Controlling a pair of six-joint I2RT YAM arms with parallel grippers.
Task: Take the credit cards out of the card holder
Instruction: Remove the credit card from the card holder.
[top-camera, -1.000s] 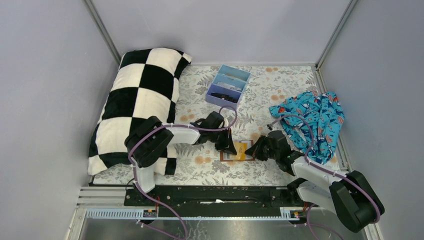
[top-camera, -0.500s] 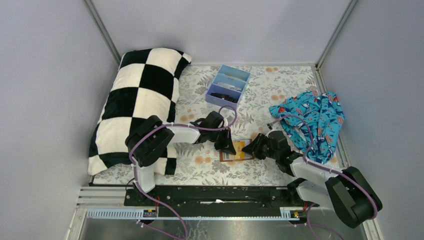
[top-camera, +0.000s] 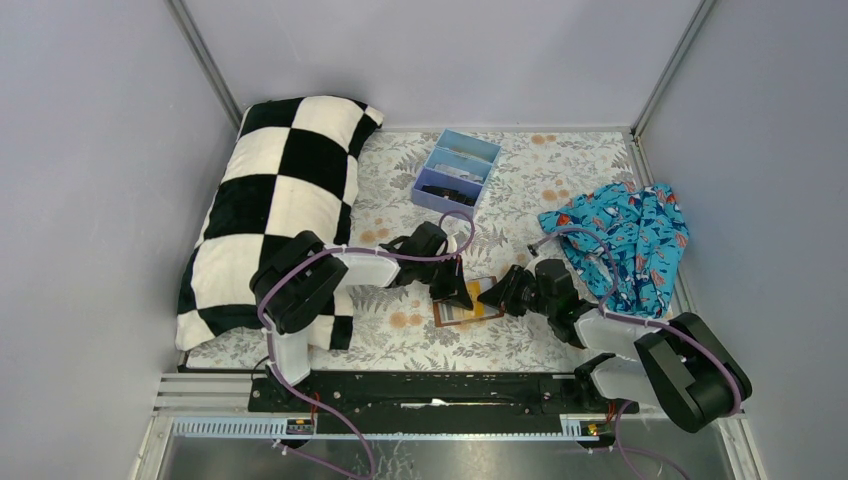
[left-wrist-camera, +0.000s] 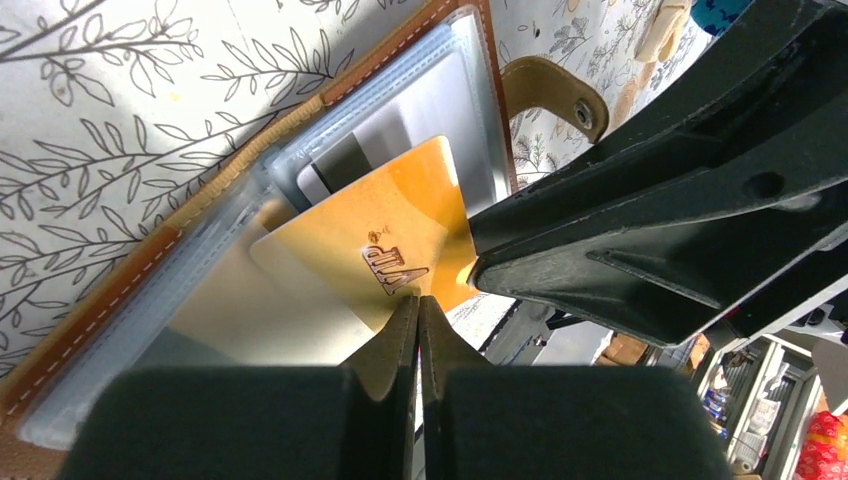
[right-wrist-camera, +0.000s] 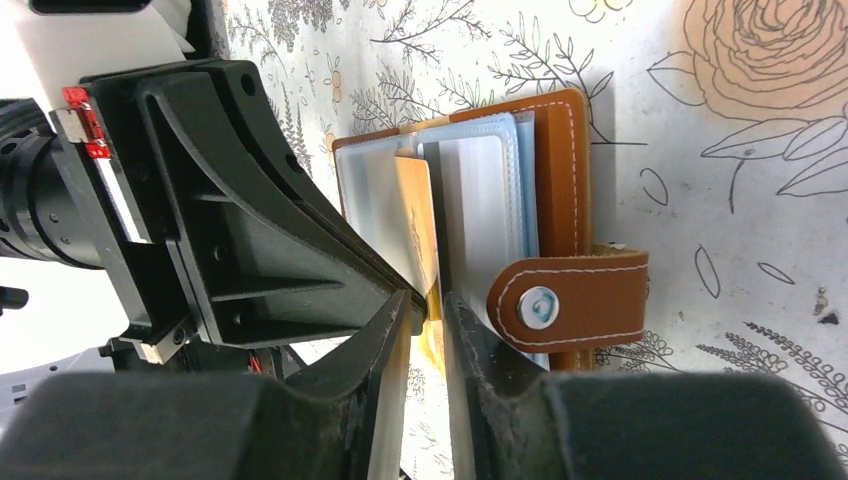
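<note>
The brown card holder (top-camera: 458, 313) lies open on the floral mat between my two grippers. Its stitched edge (left-wrist-camera: 497, 110) and snap strap (right-wrist-camera: 570, 300) show in the wrist views. A yellow-gold credit card (left-wrist-camera: 400, 240) sticks partway out of its clear sleeves. Pale grey cards (right-wrist-camera: 480, 220) sit in the sleeves. My left gripper (left-wrist-camera: 418, 302) is shut, its tips pinching the yellow card's edge. My right gripper (right-wrist-camera: 428, 305) is narrowly open, and the yellow card's (right-wrist-camera: 415, 225) free edge sits between its fingers.
A blue three-compartment tray (top-camera: 455, 170) stands behind the holder. A black-and-white checked pillow (top-camera: 275, 200) fills the left side. A crumpled blue patterned cloth (top-camera: 625, 245) lies at the right, close behind my right arm.
My right gripper has moved slightly left at the card holder and over the yellow card's edge. The holder has shifted slightly left. My left gripper has stayed in place.
</note>
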